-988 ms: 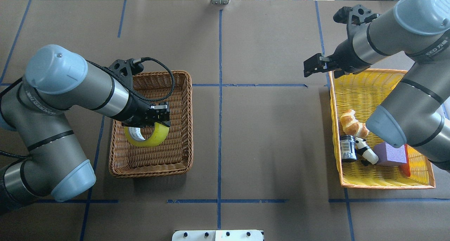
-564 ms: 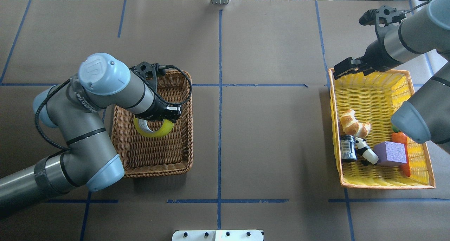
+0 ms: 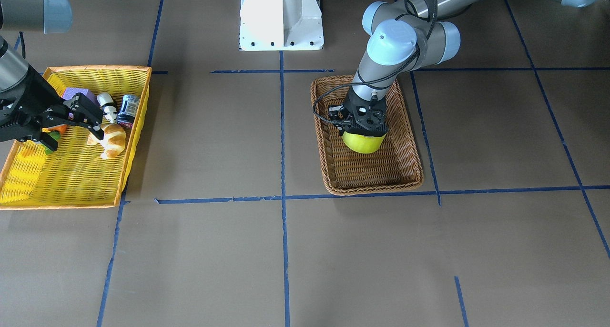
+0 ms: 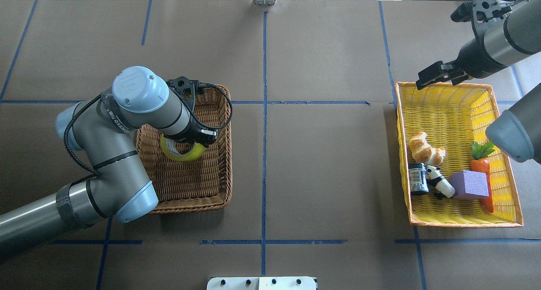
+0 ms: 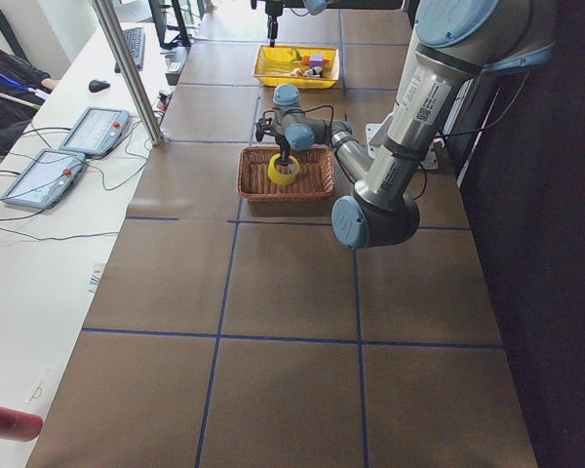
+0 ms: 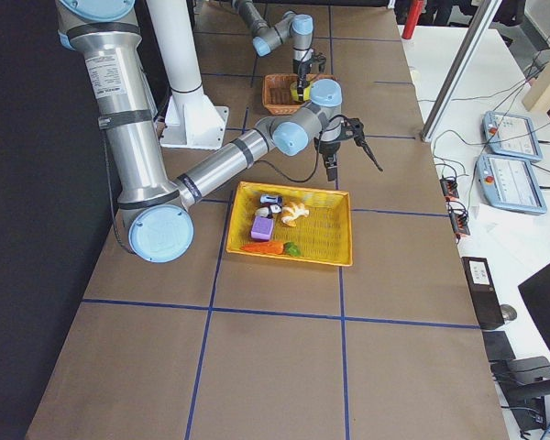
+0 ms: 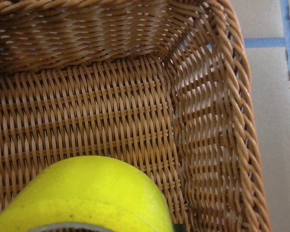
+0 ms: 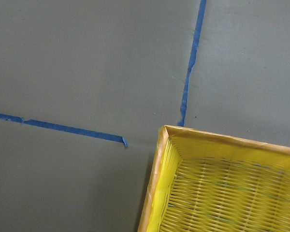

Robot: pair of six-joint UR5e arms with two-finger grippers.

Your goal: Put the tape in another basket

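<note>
The tape [image 4: 186,154], a yellow roll with a pale core, stands on edge in my left gripper [image 4: 193,143], which is shut on its rim. It hangs low inside the brown wicker basket [image 4: 230,154], toward the far half. I cannot tell if it touches the basket floor. The front-facing view shows the tape [image 3: 364,143] under the left gripper [image 3: 364,130] in the basket [image 3: 371,189]. The left wrist view shows the tape [image 7: 87,193] over the basket's weave [image 7: 208,121]. My right gripper [image 4: 437,75] is open and empty above the yellow basket's far left corner.
The yellow basket [image 4: 444,108] at the right holds a croissant [image 4: 424,148], a small can [image 4: 418,178], a panda figure [image 4: 439,182], a purple block [image 4: 469,184] and a toy carrot [image 4: 482,165]. Its far end is bare weave [image 8: 217,193]. Blue tape lines cross the table.
My left arm swung its elbow in and carried the tape slightly right and farther inside the wicker basket. My right gripper drew back to the right, toward the yellow basket's far corner.
</note>
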